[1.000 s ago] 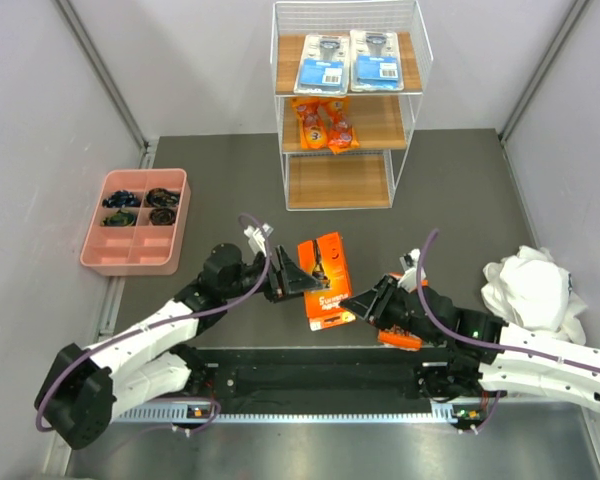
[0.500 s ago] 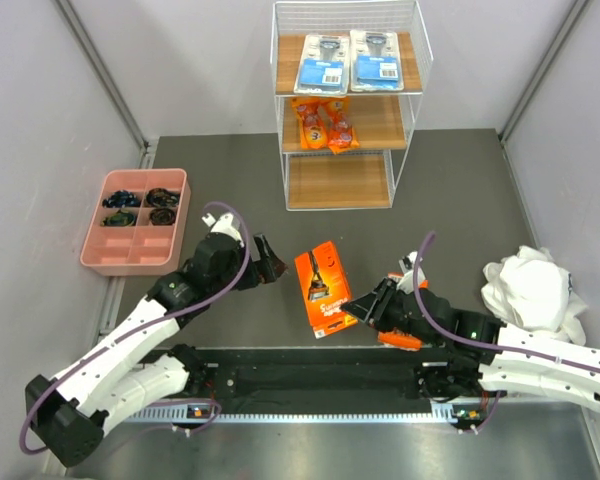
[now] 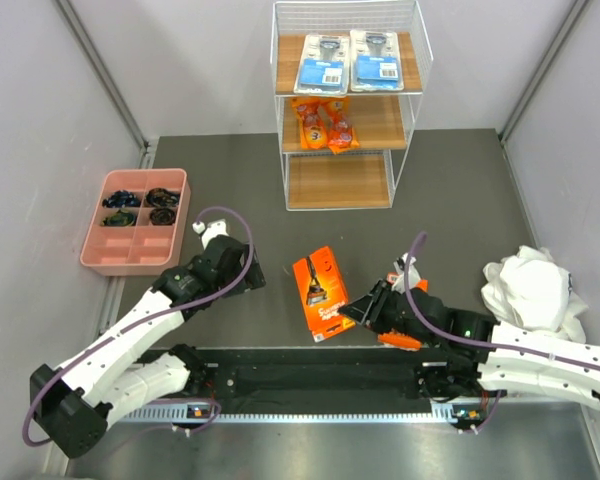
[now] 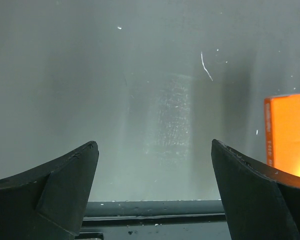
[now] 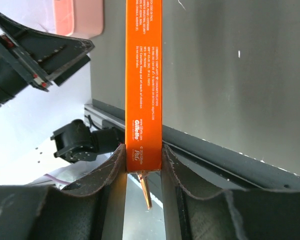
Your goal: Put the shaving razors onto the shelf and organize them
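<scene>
The shelf [image 3: 338,180] stands at the far middle. Two clear-and-blue razor cards [image 3: 324,62] lie on its top board and two orange pouches [image 3: 323,122] on the middle board. My right gripper [image 3: 358,312] is shut on the long orange-black box [image 3: 320,293], gripping one end; in the right wrist view the box [image 5: 143,75] stands on edge between the fingers [image 5: 112,165]. An orange card [image 3: 400,338] lies partly hidden beneath that gripper. My left gripper [image 3: 252,276] is open and empty, left of the box; the left wrist view shows only table between its fingers [image 4: 65,175] and the box edge [image 4: 290,130] at right.
A pink compartment tray [image 3: 90,250] with small dark items sits at the left. A crumpled white cloth [image 3: 535,290] lies at the right. A black rail [image 3: 320,375] runs along the near edge between the arm bases. Grey walls close in both sides.
My left gripper has drawn back to the left, away from the orange-black box, and opened fully. The box has barely moved, still in the right gripper.
</scene>
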Available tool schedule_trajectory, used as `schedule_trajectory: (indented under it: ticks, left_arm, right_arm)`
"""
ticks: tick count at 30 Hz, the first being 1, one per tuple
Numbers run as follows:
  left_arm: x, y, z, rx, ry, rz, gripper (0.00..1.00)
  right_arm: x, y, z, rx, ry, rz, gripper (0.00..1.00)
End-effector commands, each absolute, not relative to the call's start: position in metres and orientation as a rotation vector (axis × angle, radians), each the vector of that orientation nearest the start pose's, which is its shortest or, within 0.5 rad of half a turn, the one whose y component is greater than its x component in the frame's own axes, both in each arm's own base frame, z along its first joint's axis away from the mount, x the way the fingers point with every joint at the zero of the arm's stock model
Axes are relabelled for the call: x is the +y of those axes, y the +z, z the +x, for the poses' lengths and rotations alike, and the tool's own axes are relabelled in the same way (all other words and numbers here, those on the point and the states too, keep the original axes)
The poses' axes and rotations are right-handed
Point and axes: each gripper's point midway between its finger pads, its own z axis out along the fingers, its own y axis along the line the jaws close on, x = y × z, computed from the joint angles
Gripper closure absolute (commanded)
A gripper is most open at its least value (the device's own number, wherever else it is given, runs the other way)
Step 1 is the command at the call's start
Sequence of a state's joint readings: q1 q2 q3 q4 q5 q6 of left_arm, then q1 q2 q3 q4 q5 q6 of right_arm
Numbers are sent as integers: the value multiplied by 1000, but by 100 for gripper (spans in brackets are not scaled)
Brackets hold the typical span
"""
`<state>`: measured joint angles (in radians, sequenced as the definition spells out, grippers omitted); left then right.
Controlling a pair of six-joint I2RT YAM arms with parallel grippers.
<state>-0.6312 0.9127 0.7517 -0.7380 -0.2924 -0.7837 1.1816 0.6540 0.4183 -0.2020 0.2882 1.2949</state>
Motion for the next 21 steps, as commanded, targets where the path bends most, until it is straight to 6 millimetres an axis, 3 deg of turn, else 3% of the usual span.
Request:
schedule_trajectory:
  ticks: [1,10,21]
  left_arm:
    - [-120,129,210,2411,-241,-309,1]
    - [-121,124,206,2426,-253,-285,1]
    - [-128,118,203,2446,-301,-275,1]
  right_arm:
    - [275,178,124,2162,1332,339,100]
    - [291,178,140,2170,1388,299,100]
    - [276,198,202,2076,1409,348,100]
